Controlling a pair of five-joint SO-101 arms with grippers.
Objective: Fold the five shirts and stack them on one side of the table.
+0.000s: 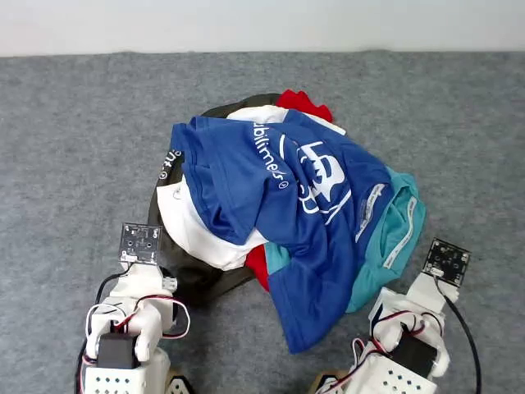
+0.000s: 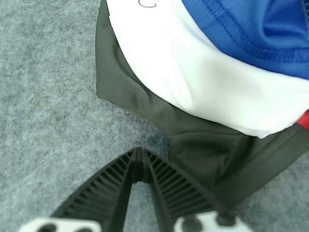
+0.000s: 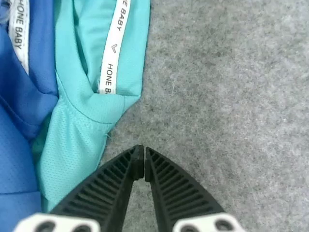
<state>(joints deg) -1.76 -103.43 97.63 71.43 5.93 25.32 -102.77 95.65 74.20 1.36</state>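
Observation:
A loose heap of shirts lies in the middle of the table. On top is a blue shirt [image 1: 287, 205] with white print, over a white shirt [image 1: 193, 226], a teal shirt [image 1: 394, 234], a red shirt [image 1: 302, 103] and a dark olive shirt [image 1: 197, 279] at the bottom. My left gripper [image 2: 141, 157] is shut with nothing in it, hovering over the grey mat just short of the dark olive shirt's [image 2: 203, 145] edge. My right gripper [image 3: 144, 152] is also shut and holds nothing, beside the teal shirt's [image 3: 82, 111] hem.
Grey felt mat [image 1: 74, 148] covers the table, with open room to the left, right and behind the heap. Both arm bases [image 1: 123, 345] sit at the near edge.

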